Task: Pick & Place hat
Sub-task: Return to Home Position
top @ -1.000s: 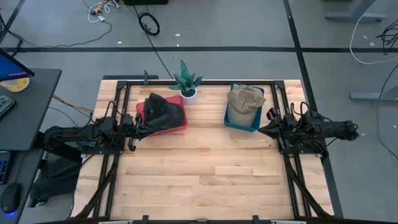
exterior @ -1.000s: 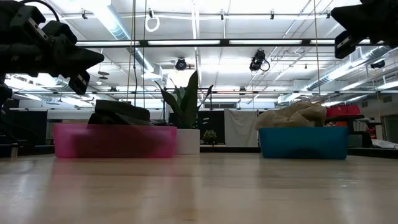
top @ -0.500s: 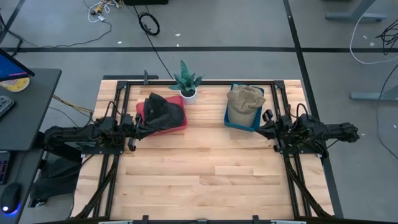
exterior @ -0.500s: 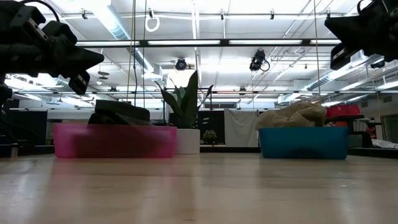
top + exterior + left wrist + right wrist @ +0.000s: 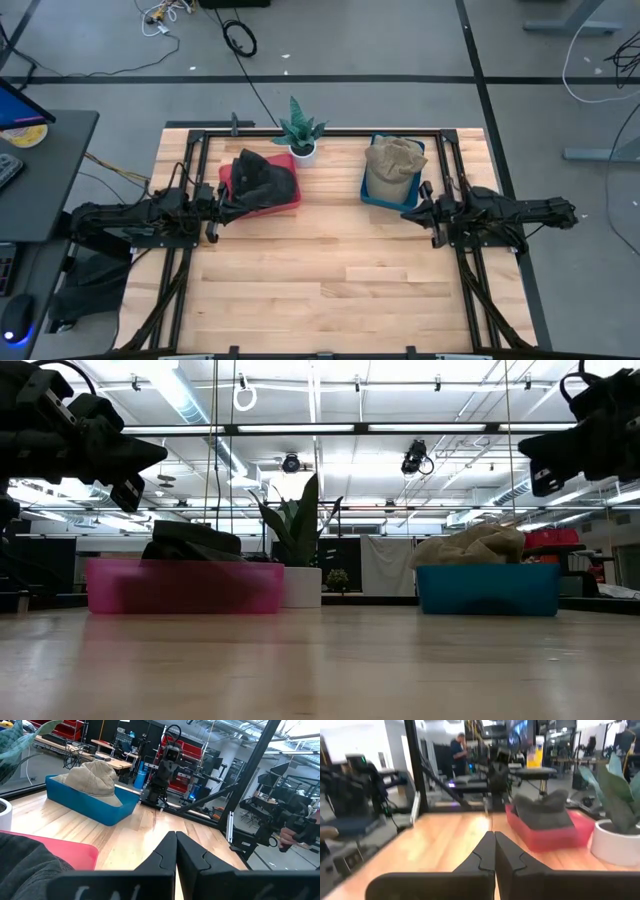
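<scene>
- Two pincers are in view, one at each side of the counter (image 5: pixel 330 285), and neither carries anything.
- The left pincer (image 5: pixel 175 840) has its fingers pressed together with no gap between them. It hangs raised above the counter's left side, just beside the end of the red bin (image 5: pixel 290 204) that faces the left arm.
- The right pincer (image 5: pixel 494 840) likewise has its fingers together. It hangs raised above the counter's right side, just beside the corner of the blue bin (image 5: pixel 385 200) that faces the right arm, and does not touch it.
- The black cap (image 5: pixel 262 178) lies in the red bin and bulges above the rim.
- The brown cap lies in the blue bin and rises above the rim.
- The two bins stand well apart, the red one on the left arm's side and the blue one on the right arm's side.
- A plant (image 5: pixel 300 128) in a white pot (image 5: pixel 303 151) stands between the bins, nearer the red bin.
- A person (image 5: pixel 460 745) stands in the room beyond the counter, as seen in the right wrist view.
</scene>
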